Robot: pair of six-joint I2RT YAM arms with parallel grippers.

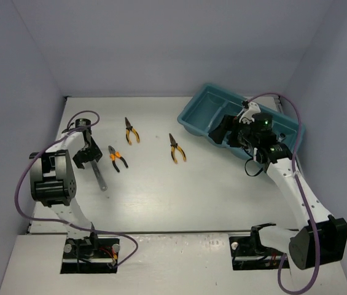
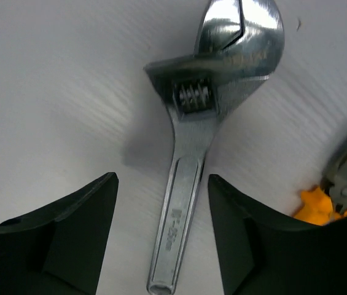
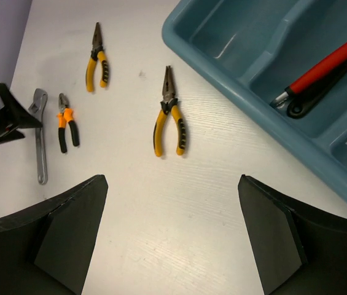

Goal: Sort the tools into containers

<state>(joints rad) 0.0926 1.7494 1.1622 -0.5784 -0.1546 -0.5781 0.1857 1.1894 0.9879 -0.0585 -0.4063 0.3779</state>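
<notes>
The wrench (image 2: 188, 166) lies flat at the table's (image 1: 222, 196) left, its handle in the gap of the open left claw (image 2: 164, 181), touching neither side.

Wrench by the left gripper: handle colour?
Wrench handle: bare silver metal; best in left wrist view.

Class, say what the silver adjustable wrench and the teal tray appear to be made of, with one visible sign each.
Silver adjustable wrench: likely steel, bright polished or plated finish, judging by mirror-like highlights and stamped lettering. Teal rectangular tray: probably moulded plastic, smooth with slight gloss, judging by rounded edges and soft sheen.
</notes>
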